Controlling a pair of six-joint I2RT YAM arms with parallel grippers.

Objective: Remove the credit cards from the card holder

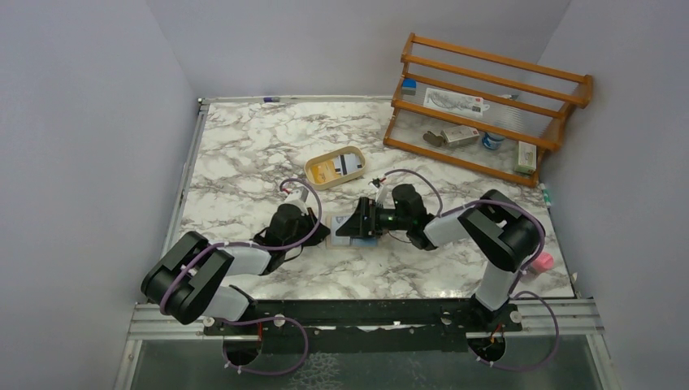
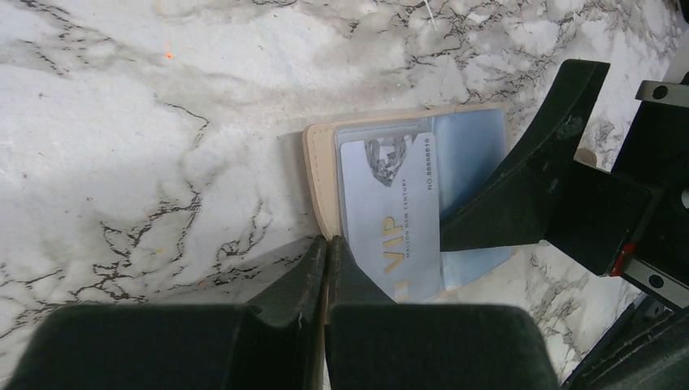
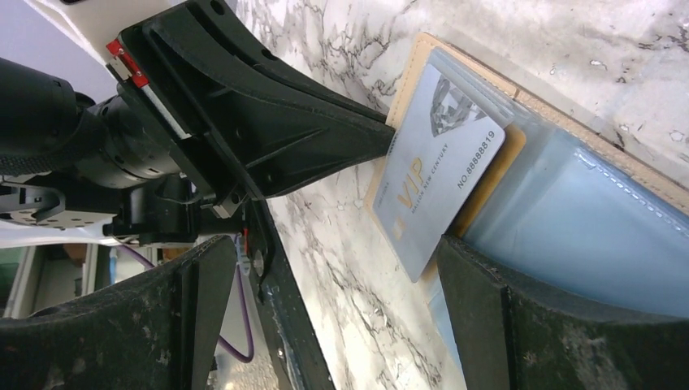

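Left wrist view: left gripper (image 2: 327, 244) jaws together on card holder's edge; cannot tell if card is nipped. Card sits mostly inside open card holder (image 2: 319, 175) on marble table (image 2: 122, 162). Right gripper (image 3: 337, 244) jaws spread, one finger (image 3: 520, 325) at card's edge. Pull flat along pocket, holder pinned.

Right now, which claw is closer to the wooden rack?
Right. The right claw is mid-table, nearer the robot and left of the wooden rack; the left claw is even further left.
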